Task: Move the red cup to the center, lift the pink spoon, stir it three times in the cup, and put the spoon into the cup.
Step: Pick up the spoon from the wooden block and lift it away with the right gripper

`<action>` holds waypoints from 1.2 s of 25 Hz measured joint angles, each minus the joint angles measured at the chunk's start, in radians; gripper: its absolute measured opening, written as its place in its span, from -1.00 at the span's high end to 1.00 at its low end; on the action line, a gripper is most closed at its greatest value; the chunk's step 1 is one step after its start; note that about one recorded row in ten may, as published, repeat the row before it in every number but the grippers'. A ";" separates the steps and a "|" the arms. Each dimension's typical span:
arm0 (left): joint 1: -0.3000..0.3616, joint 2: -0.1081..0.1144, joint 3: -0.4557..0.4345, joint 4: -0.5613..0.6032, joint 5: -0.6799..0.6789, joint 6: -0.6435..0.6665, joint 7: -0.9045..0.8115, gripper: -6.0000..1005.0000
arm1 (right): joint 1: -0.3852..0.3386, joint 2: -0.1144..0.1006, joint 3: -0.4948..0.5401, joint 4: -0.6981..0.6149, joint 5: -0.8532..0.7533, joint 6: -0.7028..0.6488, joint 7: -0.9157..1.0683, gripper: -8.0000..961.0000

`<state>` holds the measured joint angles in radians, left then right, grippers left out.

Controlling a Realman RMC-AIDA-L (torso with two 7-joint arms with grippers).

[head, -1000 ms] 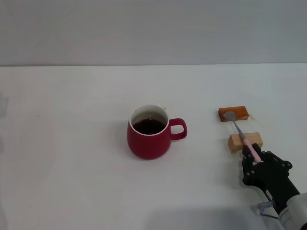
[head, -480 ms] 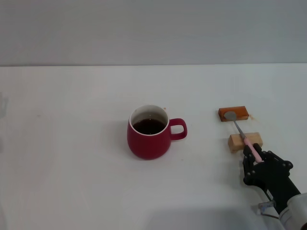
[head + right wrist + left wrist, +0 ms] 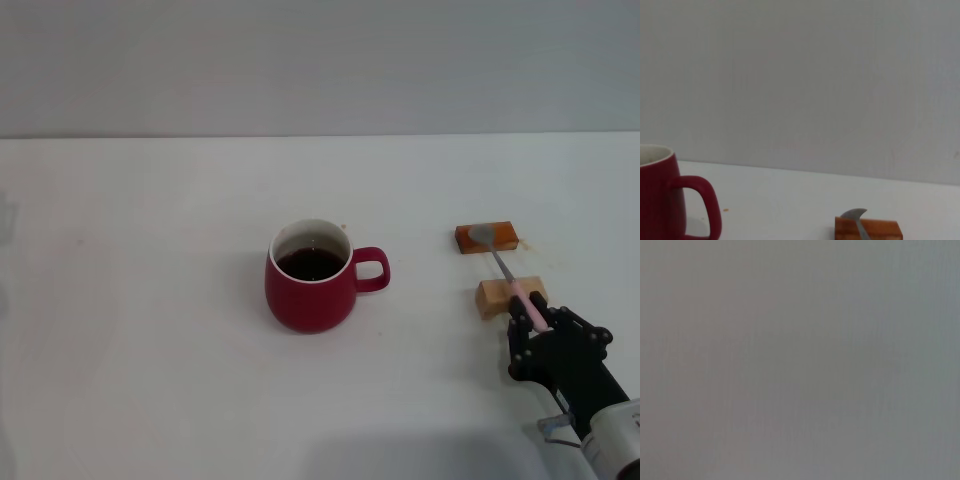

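The red cup (image 3: 310, 290) stands near the middle of the white table with dark liquid inside and its handle pointing right; part of the cup (image 3: 660, 195) also shows in the right wrist view. The pink spoon (image 3: 500, 265) slants over two blocks at the right, its silver bowl raised just above the orange-brown one. My right gripper (image 3: 530, 322) is shut on the spoon's pink handle near the table's front right. In the right wrist view, the spoon's bowl (image 3: 856, 216) hovers tilted over the block. My left gripper is out of view.
An orange-brown block (image 3: 500, 238) lies under the spoon's bowl, and a tan wooden block (image 3: 492, 297) sits under its neck, just ahead of my right gripper. The white table (image 3: 150, 230) stretches bare to the left of the cup. The left wrist view is plain grey.
The right gripper has shifted slightly right and up, and the spoon's bowl has risen a little off the orange-brown block. The cup has not moved.
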<state>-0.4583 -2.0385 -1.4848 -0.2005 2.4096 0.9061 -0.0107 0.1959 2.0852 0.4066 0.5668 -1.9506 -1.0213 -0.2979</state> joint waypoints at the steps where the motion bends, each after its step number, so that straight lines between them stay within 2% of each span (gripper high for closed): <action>1: 0.000 0.000 0.000 0.000 0.000 0.000 0.000 -0.69 | 0.000 0.000 0.000 0.000 0.000 0.000 0.000 0.64; 14: 0.004 -0.001 0.000 0.001 -0.003 -0.001 0.000 -0.69 | -0.030 -0.015 0.026 0.144 0.001 -0.033 -0.232 0.64; 18: 0.004 -0.002 0.000 0.002 -0.003 -0.003 0.000 -0.69 | -0.065 -0.030 0.053 0.264 -0.004 -0.038 -0.360 0.64; 19: 0.004 -0.002 0.000 0.002 -0.004 -0.004 0.000 -0.69 | -0.074 -0.038 0.058 0.302 -0.003 -0.035 -0.390 0.64; 20: 0.004 -0.002 0.000 0.002 -0.004 -0.004 0.000 -0.69 | -0.095 -0.059 0.082 0.403 0.001 -0.006 -0.460 0.64; 21: 0.004 -0.002 0.000 0.002 -0.003 -0.004 -0.001 -0.69 | -0.095 -0.059 0.082 0.403 0.001 -0.006 -0.460 0.64; 24: 0.005 -0.002 0.000 0.003 -0.003 -0.004 -0.001 -0.69 | -0.128 -0.084 0.147 0.551 0.002 0.097 -0.546 0.64; 25: 0.006 -0.001 0.000 0.001 -0.003 -0.004 -0.001 -0.69 | -0.150 -0.094 0.194 0.646 0.002 0.183 -0.607 0.64; 27: 0.007 -0.001 0.000 0.000 -0.003 -0.004 -0.001 -0.69 | -0.165 -0.097 0.218 0.694 0.002 0.230 -0.645 0.64; 28: 0.007 -0.001 -0.001 -0.001 -0.002 -0.004 -0.001 -0.69 | -0.193 -0.096 0.268 0.776 0.002 0.331 -0.720 0.63; 29: 0.007 -0.001 -0.003 -0.001 -0.003 -0.004 -0.001 -0.69 | -0.193 -0.096 0.268 0.776 0.002 0.331 -0.720 0.63; 30: 0.007 0.000 -0.008 0.002 -0.003 -0.004 -0.001 -0.69 | -0.219 -0.090 0.318 0.848 -0.002 0.428 -0.779 0.63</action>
<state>-0.4515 -2.0389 -1.4924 -0.1986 2.4067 0.9017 -0.0119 -0.0235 1.9953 0.7251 1.4148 -1.9528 -0.5933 -1.0765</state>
